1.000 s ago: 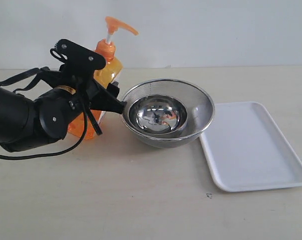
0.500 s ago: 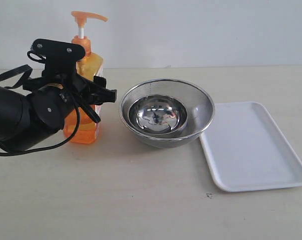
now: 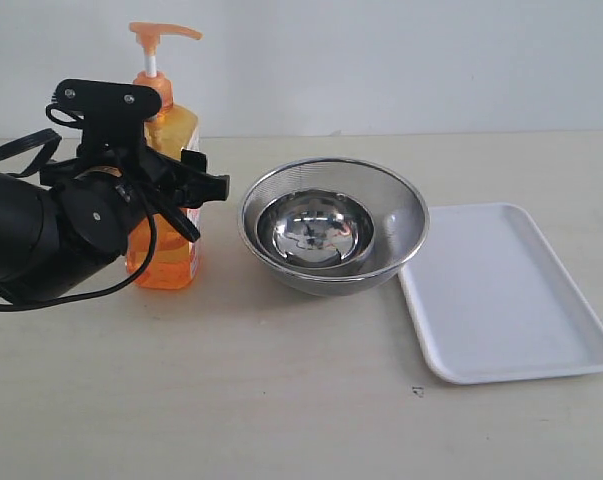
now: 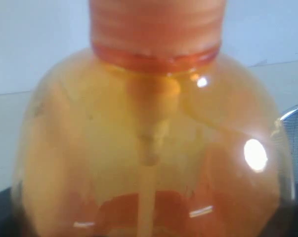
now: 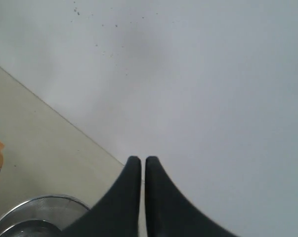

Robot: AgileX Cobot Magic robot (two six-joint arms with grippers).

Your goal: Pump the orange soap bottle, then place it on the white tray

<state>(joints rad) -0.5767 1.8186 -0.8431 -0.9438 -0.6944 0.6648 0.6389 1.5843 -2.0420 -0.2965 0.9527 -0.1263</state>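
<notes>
At the steel bowl's (image 3: pixel 399 212) nine o'clock, the orange soap bottle (image 3: pixel 167 262) is clamped by the left claw (image 3: pixel 193 180), arm held low.

Glossy black rounded left arm (image 3: pixel 36 240), flat black bracket (image 3: pixel 106 97) with silver screws, looping black cables (image 3: pixel 21 150), tapered black right gripper (image 5: pixel 143 165)

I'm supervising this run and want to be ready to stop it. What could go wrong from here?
1. The mesh strainer stands between the orange soap bottle and the white tray; a low carry may clip its rim.
2. The left gripper is at the tall bottle's middle, grip unclear; pressing the pump head could tip it.
</notes>
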